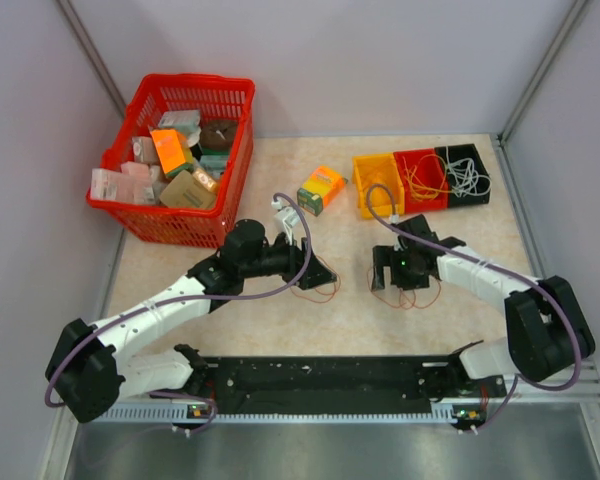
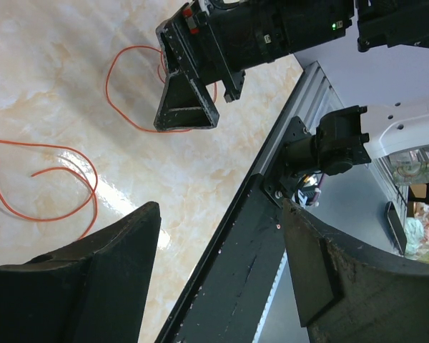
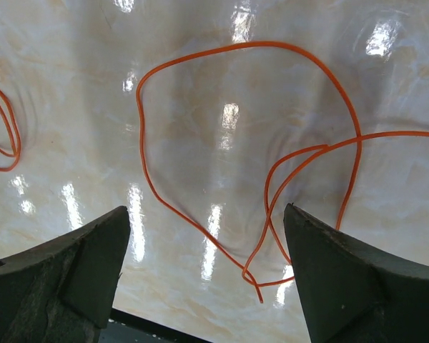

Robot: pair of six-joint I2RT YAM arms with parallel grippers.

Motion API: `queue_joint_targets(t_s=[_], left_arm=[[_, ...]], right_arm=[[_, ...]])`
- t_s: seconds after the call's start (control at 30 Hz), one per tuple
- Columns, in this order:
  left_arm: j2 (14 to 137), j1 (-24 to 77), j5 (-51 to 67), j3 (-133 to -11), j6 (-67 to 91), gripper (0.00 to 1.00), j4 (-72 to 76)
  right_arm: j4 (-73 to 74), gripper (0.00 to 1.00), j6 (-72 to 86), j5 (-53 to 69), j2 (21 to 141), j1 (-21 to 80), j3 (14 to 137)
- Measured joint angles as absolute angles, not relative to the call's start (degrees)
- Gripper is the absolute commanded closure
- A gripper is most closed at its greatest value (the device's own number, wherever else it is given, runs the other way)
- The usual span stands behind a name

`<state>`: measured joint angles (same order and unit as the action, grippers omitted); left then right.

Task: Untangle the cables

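- I saw the left gripper (image 2: 220, 214) with its two dark fingers spread wide and nothing between them, held over the glossy beige marbled tabletop (image 2: 50, 57).
- The right gripper (image 3: 207, 214) was spread apart too and gripped nothing. A thin orange-red wire loop (image 3: 200, 107) lay flat on the table just ahead of its fingers.
- A second thin orange-red wire (image 2: 57, 193) curled on the table ahead of the left fingers. I could not tell whether it joined the loop by the right gripper.
- From overhead, the two grippers faced each other near the middle of the table, close but apart, each with orange-red wire just beside it.
- A bunch of thin yellow wires (image 1: 420, 180) sat in the red plastic bin (image 1: 408, 156).
- Thin white wires (image 1: 467, 178) sat in the black bin (image 1: 450, 152) next to it.
- The yellow bin (image 1: 362, 165) stood on the red bin's other side.
- A red mesh basket (image 1: 170, 225) of small boxes stood at the far left, and a small orange-and-green carton (image 1: 322, 188) lay between it and the bins.
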<state>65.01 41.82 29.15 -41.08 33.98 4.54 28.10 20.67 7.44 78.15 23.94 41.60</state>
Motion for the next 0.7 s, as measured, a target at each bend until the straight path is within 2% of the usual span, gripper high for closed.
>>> queue_joint_targets(t_s=[0.23, 0.43, 0.63, 0.67, 0.7], left_arm=[[65.0, 41.8, 29.1, -41.1, 34.2, 0.27, 4.5], [65.0, 41.8, 29.1, -41.1, 34.4, 0.27, 4.5], [65.0, 41.8, 29.1, -41.1, 34.4, 0.27, 4.5], [65.0, 41.8, 29.1, -41.1, 34.4, 0.27, 4.5], [65.0, 41.8, 29.1, -41.1, 34.4, 0.27, 4.4]], right_arm=[[27.6, 0.15, 20.6, 6.5, 80.1, 27.4, 41.6], [27.8, 0.24, 20.9, 1.6, 82.8, 34.0, 43.7], [30.8, 0.54, 22.2, -8.4, 87.2, 39.3, 47.0], [31.4, 0.62, 23.1, -9.5, 88.0, 40.2, 47.8], [31.5, 0.73, 23.4, -10.2, 88.5, 40.9, 48.2]])
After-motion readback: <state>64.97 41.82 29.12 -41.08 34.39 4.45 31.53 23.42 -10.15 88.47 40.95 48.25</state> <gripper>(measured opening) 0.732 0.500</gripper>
